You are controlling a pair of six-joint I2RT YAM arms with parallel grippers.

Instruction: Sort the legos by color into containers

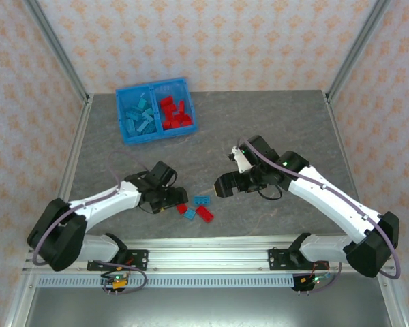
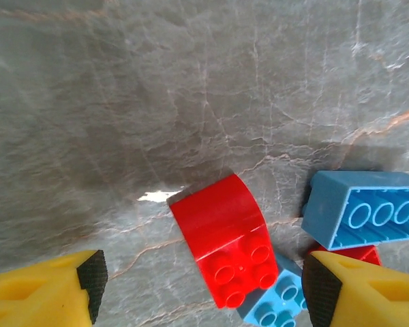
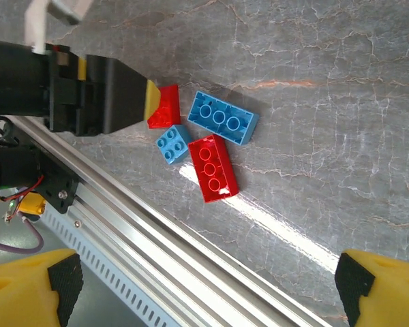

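A small heap of loose legos lies near the table's front edge. It holds a red curved brick [image 2: 225,235], a small light blue brick [image 2: 276,306], a longer light blue brick [image 2: 365,208] lying hollow side up, and a long red brick [image 3: 213,167]. My left gripper [image 2: 204,286] is open and low over the heap, with the red curved brick between its yellow fingers and not touched. My right gripper [image 1: 221,185] is open and empty, hanging to the right of the heap. The translucent blue bin [image 1: 155,139] stands at the back left, with blue bricks [image 1: 140,117] in its left compartment and red bricks [image 1: 174,112] in its right.
The aluminium rail [image 3: 191,252] at the table's front edge runs just below the heap. Metal frame posts [image 1: 54,41] rise at the back corners. Bare grey tabletop [image 1: 273,122] lies between the bin and the heap.
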